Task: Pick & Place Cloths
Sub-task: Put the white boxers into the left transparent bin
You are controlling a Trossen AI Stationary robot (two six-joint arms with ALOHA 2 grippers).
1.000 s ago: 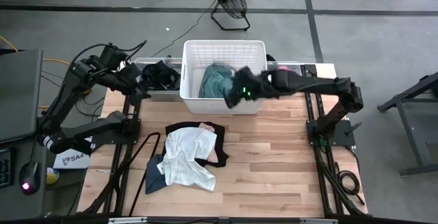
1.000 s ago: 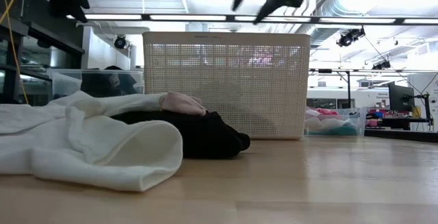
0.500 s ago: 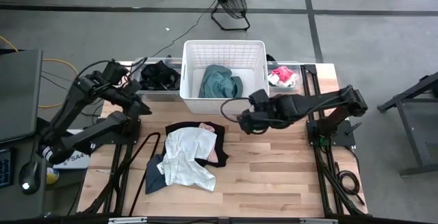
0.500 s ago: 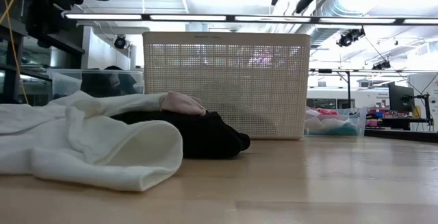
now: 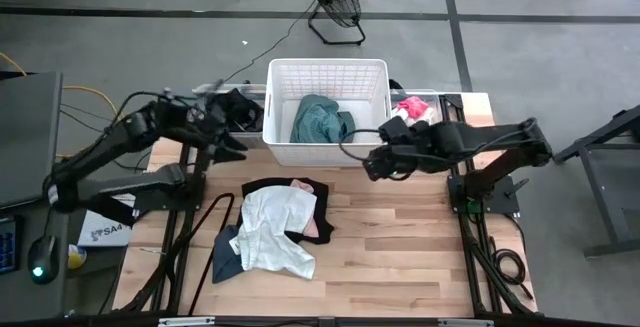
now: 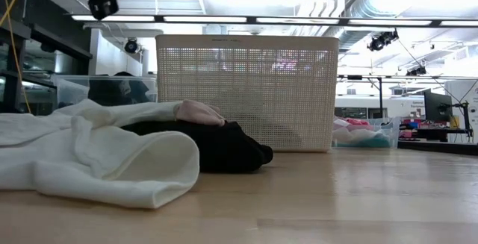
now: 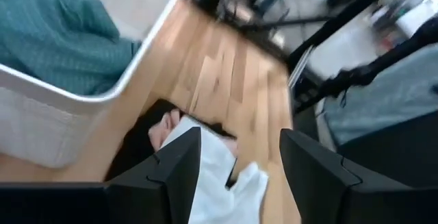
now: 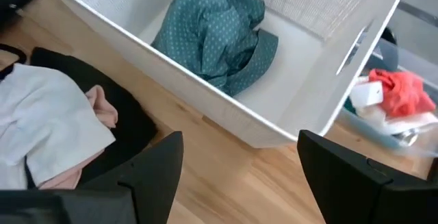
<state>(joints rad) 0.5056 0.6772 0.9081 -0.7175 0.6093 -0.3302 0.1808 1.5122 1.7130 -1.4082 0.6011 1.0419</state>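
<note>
A pile of cloths lies on the table [image 5: 400,257]: white cloth [image 5: 272,229] on top, black cloth [image 5: 300,189], pink cloth [image 5: 318,227], dark blue cloth [image 5: 225,264]. Above and apart, the left gripper [image 5: 232,145] and right gripper [image 5: 372,165] hang with fingers parted, empty. Farther back, one teal cloth [image 5: 320,119] lies in the white basket [image 5: 328,67] (five cloths counted).

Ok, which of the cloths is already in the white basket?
The teal-green cloth. It alone lies inside the white basket; the white cloth, black cloth and pink cloth are piled on the table.
</note>
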